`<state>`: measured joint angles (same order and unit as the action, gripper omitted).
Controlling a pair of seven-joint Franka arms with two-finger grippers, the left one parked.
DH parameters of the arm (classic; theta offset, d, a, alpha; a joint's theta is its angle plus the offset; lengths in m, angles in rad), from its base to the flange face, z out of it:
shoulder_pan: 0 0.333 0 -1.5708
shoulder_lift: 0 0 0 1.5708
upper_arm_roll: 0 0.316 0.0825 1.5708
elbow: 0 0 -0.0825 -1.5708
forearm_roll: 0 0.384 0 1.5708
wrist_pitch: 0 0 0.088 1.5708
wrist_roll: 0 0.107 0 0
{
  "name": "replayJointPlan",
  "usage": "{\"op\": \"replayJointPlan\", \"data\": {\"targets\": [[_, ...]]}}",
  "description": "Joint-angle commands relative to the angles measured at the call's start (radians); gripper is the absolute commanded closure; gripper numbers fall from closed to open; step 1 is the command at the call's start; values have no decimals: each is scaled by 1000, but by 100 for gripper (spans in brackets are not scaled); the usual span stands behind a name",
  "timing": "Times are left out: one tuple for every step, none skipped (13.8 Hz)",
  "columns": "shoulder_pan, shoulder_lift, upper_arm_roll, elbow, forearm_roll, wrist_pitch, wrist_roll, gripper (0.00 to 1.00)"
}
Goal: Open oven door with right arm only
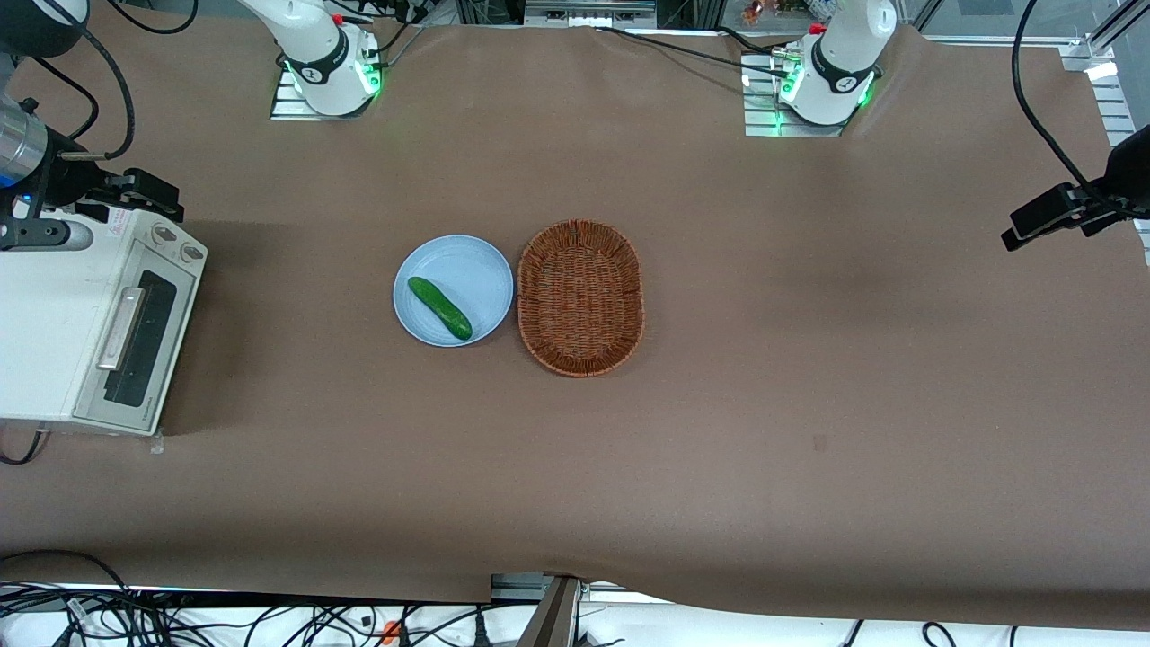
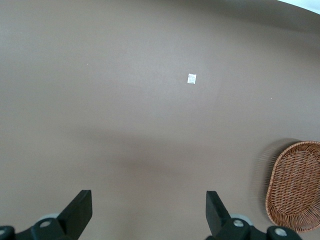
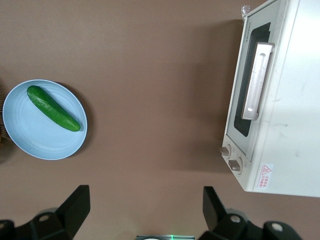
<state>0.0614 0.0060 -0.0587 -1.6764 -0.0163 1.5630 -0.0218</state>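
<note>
The cream-white toaster oven stands at the working arm's end of the table. Its oven door is shut, with a dark glass window and a silver bar handle, and faces the middle of the table. Two knobs sit at the end of the oven front farther from the front camera. My right arm's gripper hangs open and empty above that knob end, touching nothing. In the right wrist view the door, its handle and the knobs show, with the gripper held wide open over bare table.
A light-blue plate with a green cucumber sits mid-table in front of the oven door, beside a brown wicker basket. The plate also shows in the right wrist view. Cables lie along the table edge nearest the front camera.
</note>
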Motion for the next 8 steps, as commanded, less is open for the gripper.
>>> {"op": "replayJointPlan", "data": {"targets": [[15, 2, -10, 26, 6, -26, 5, 0], [12, 5, -13, 29, 4, -26, -12, 0], [11, 6, -15, 29, 6, -24, -4, 0], [9, 6, -15, 32, 4, -23, -3, 0], [14, 11, -13, 41, 4, -24, 5, 0], [15, 12, -13, 43, -4, -26, 2, 0], [15, 12, -12, 46, -2, -24, 3, 0], [12, 14, -13, 46, 2, -26, 3, 0]]}}
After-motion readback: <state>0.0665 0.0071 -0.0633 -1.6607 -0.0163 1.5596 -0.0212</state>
